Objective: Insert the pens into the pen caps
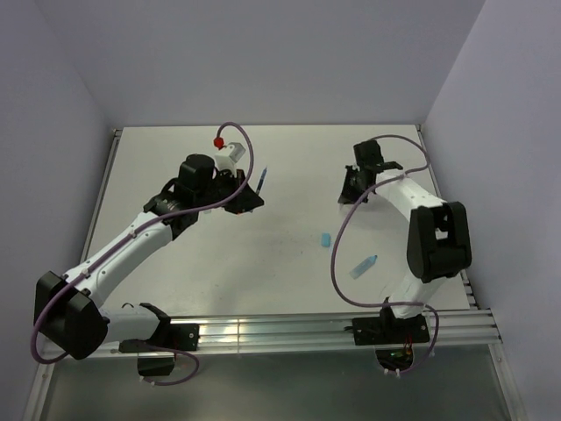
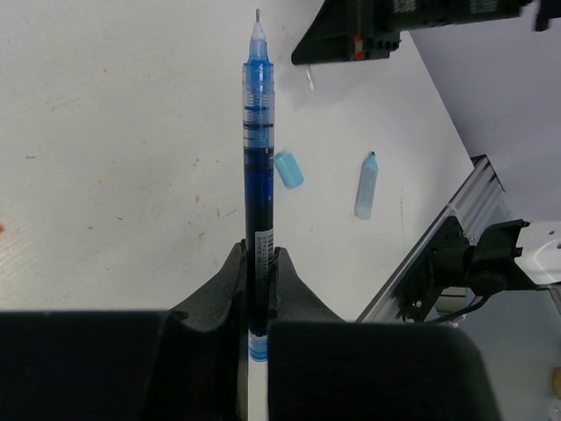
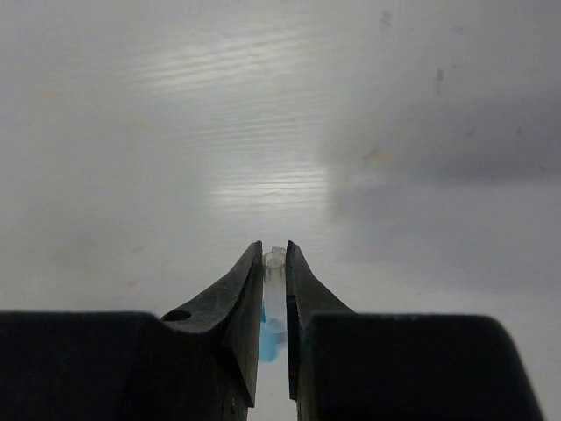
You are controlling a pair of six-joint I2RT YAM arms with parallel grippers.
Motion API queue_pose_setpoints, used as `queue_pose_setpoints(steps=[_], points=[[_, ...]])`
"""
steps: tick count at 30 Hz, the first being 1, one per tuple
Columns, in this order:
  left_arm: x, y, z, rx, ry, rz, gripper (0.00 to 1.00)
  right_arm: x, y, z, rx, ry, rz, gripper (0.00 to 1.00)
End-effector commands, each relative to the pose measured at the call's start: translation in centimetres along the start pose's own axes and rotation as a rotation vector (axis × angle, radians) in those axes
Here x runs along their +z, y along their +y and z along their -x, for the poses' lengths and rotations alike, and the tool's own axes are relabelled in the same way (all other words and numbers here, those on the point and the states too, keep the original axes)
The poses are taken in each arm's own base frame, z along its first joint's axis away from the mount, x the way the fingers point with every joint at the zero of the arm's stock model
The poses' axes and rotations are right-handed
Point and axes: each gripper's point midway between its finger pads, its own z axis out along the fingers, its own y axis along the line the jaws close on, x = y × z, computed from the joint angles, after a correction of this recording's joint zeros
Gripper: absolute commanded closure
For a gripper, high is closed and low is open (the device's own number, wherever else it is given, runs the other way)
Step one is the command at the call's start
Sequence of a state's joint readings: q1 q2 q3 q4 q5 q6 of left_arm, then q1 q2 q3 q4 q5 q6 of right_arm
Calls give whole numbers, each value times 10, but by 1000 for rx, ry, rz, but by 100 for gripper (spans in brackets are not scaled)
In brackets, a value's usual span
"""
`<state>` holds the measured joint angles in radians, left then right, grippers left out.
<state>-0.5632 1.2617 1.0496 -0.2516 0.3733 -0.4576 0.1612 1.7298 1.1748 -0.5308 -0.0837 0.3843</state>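
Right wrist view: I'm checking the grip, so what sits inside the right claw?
A thin clear plastic cap is pinched inside the right claw, its tip level with the fingertips. Its lower end is hidden behind the claw's black body.

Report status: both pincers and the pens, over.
Left pincer shut on dark blue pen, tip bare. Right pincer shut on clear cap. Light blue marker and light blue cap lie loose, apart. Nothing between pincers.
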Motion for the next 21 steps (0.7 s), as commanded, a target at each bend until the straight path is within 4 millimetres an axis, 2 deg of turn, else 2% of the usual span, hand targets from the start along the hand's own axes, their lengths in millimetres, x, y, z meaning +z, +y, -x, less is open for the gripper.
queue_pose_setpoints(steps=[1,2,3,4,5,8,10,11,13,14,18,19,21], points=[[-1,-19,13,14,-62,-106,100,-72,68,45,43,-206,311,100],[-1,-24,14,9,-66,-132,100,-91,87,53,31,-246,411,100],[0,-27,13,-1,-64,-154,100,-104,97,58,34,-276,458,100],[0,-36,18,-16,-81,-200,100,-132,109,66,51,-327,530,100],[-1,-40,22,-19,-94,-219,100,-150,121,77,46,-386,597,100],[-2,-56,42,-29,-166,-248,100,-206,143,92,72,-502,766,100],[0,-62,53,-26,-199,-236,100,-228,151,92,114,-523,845,100],[5,-73,60,-12,-221,-237,100,-256,156,97,101,-596,915,100],[11,-83,65,-1,-238,-235,100,-273,160,94,137,-614,979,100],[13,-98,69,8,-257,-264,100,-291,162,96,123,-661,1020,100],[29,-104,71,-29,-286,-289,100,-318,160,91,138,-726,1090,100],[30,-105,70,-32,-291,-292,100,-315,159,87,143,-727,1089,100],[33,-102,59,-34,-283,-297,100,-327,155,85,146,-777,1106,100]])
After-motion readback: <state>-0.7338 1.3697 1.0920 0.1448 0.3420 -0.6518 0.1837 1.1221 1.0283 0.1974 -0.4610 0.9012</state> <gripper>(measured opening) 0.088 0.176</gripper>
